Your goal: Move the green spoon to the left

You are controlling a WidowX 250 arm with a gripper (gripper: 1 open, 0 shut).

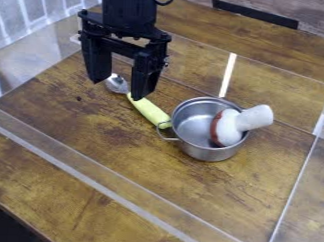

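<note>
Pot beside green spoon

My arm is cut off by the top edge, so only its lower black part and my pincer show. My left finger hides part of the green spoon: where the handle joins the silver bowl cannot be seen, and whether that finger touches the spoon cannot be told. The white thing in the pot is a toy mushroom, and its lower end sinks behind the pot's rim. The table runs out of every edge. The pale bars at upper left are blurred and cut off.
</note>
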